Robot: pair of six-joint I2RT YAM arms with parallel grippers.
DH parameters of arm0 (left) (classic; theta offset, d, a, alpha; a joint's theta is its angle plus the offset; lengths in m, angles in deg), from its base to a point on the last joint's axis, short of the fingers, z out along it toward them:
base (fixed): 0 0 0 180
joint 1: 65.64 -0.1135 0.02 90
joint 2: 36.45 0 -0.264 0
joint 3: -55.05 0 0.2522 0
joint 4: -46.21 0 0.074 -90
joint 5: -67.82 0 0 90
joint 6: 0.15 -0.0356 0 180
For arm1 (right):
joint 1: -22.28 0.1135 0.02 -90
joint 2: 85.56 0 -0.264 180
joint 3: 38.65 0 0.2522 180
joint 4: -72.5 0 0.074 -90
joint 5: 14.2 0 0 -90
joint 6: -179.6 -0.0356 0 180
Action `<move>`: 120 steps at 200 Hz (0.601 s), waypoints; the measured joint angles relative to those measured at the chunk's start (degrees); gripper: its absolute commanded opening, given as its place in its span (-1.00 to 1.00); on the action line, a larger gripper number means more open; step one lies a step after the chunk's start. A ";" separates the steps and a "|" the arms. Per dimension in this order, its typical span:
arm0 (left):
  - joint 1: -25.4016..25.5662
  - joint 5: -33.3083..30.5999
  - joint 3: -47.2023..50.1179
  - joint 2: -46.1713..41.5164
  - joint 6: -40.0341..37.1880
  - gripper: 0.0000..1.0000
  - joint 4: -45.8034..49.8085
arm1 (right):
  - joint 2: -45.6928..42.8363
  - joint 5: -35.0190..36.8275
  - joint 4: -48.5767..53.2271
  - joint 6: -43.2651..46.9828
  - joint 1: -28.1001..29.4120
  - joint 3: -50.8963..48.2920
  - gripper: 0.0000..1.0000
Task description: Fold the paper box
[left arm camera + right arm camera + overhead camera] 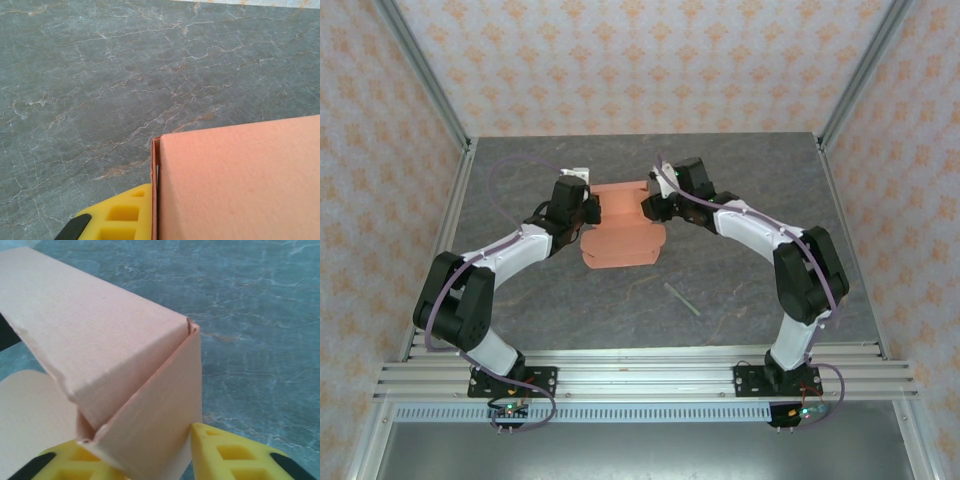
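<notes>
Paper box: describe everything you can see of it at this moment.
The paper box is thin, matte salmon-orange card, only partly folded. From above, its near part is held above the grey marbled table with tabbed edges, while the far part is raised between the two arms. The right wrist view shows two panels meeting at a sharp crease, with a rounded flap beside them. The left jaws are shut on one side wall; the right jaws straddle the opposite corner, grip uncertain.
</notes>
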 measured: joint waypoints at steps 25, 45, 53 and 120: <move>-0.02 -0.02 0.00 0.00 0.02 -1.00 0.20 | -0.39 8.02 -0.13 -2.08 2.19 0.02 -0.62; 0.00 0.02 0.00 0.00 0.02 -1.00 0.33 | -0.39 14.62 -0.11 -4.57 3.98 0.09 -0.66; 0.00 0.02 0.00 0.00 0.04 -1.00 0.33 | -0.39 17.16 -0.04 -5.62 4.70 0.28 -0.68; 0.04 0.44 -0.66 0.00 0.55 -1.00 -0.20 | 1.05 34.58 3.39 -11.43 9.55 4.26 -0.83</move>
